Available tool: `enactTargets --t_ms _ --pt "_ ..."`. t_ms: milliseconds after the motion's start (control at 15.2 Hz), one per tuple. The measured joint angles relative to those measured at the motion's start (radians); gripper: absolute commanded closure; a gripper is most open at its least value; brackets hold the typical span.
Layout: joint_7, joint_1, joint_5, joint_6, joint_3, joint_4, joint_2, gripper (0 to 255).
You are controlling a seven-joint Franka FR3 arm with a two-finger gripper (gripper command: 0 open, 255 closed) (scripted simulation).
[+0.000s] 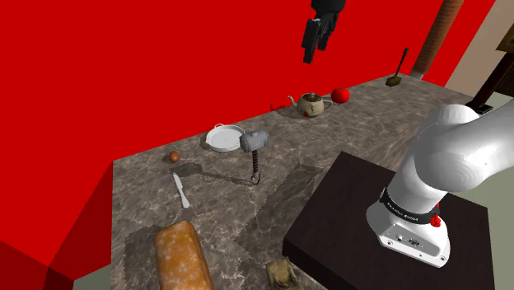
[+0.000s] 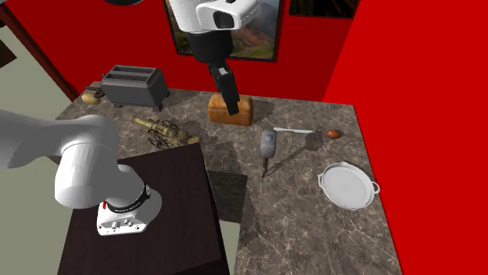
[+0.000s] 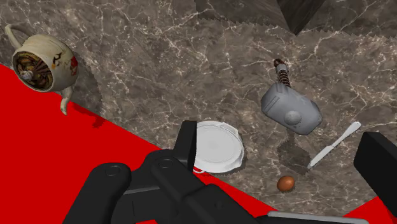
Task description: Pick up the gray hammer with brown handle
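In the middle of the shoulder view, on the marble counter (image 1: 329,140): one grey hammer (image 1: 254,148), standing upright on its handle, not yet gripped.
Black gripper (image 1: 317,37) hangs high at the upper middle of that frame, well apart from the hammer, fingers spread with nothing between them. The hammer head is just beside a white pan (image 1: 222,137); a knife (image 1: 180,189) and a small brown ball (image 1: 175,156) lie near, toward the lower left. Likely faults: a descent off line would strike the pan or knock the head aside; a grasp on the broad rounded head could slide off; a grasp far down the thin handle would let the heavy head droop and twist out on lifting.
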Motion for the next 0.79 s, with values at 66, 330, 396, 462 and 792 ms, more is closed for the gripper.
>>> enactTargets --t_ms 66,330,396,462,792 --pt "0.000 0.000 0.000 0.000 0.000 0.000 0.000 0" --pt "-0.061 0.024 0.003 0.091 -0.025 -0.045 0.061 0" --pt "-0.082 0.031 0.003 0.122 -0.035 -0.057 0.085 0" --pt "-0.106 0.038 0.004 0.150 -0.045 -0.066 0.107 0" --pt "-0.221 0.077 0.016 0.291 -0.088 -0.099 0.240 0"
